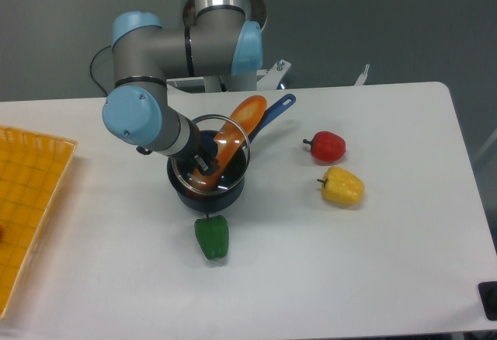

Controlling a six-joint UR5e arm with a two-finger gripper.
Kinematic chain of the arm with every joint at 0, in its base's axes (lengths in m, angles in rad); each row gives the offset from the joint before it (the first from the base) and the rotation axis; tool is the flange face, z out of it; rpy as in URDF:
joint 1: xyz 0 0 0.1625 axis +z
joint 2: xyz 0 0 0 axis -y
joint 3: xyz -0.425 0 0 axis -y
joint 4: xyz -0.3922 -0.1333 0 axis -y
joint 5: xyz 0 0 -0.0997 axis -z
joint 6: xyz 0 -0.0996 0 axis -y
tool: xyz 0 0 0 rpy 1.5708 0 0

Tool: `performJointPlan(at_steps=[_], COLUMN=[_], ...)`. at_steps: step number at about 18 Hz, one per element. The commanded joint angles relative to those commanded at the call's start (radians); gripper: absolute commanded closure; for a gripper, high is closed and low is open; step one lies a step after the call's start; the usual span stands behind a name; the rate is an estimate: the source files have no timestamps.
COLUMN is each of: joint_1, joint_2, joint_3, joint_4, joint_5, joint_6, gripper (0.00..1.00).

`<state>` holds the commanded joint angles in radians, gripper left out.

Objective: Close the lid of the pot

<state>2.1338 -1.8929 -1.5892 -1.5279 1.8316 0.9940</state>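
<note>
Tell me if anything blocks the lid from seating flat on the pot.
Yes. An orange carrot lies in the pot and sticks out over its far rim beside the handle. The lid, held by the gripper, sits tilted above it.

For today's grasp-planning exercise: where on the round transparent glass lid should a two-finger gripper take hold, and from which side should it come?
Grip the small dark centre knob of the round transparent glass lid, coming from above. The disc is thin, smooth and about as wide as the dark blue-black saucepan under it, so the rim likely offers little purchase. The two-finger gripper appears closed on that knob.
</note>
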Motion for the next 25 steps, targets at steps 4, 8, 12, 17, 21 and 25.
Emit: performJointPlan(at_steps=[4,8,12,17,21,25], joint_1=[-0.008,-0.009,-0.009,-0.015,-0.015,-0.017], joint_2=[-0.003,-0.009,-0.012,-0.014,-0.018,-0.021], joint_3=[-0.006,-0.006,-0.006,-0.008,-0.008,-0.008], joint_4=[0.0,0.002,0.002,0.002,0.003,0.003], joint_5=[0.0,0.0,0.002,0.0,0.0,0.0], joint_6=[0.0,-0.006,-0.006,-0.011,-0.015,-0.025], gripper=[0.6,0.59,0.59,0.59,0.59,0.59])
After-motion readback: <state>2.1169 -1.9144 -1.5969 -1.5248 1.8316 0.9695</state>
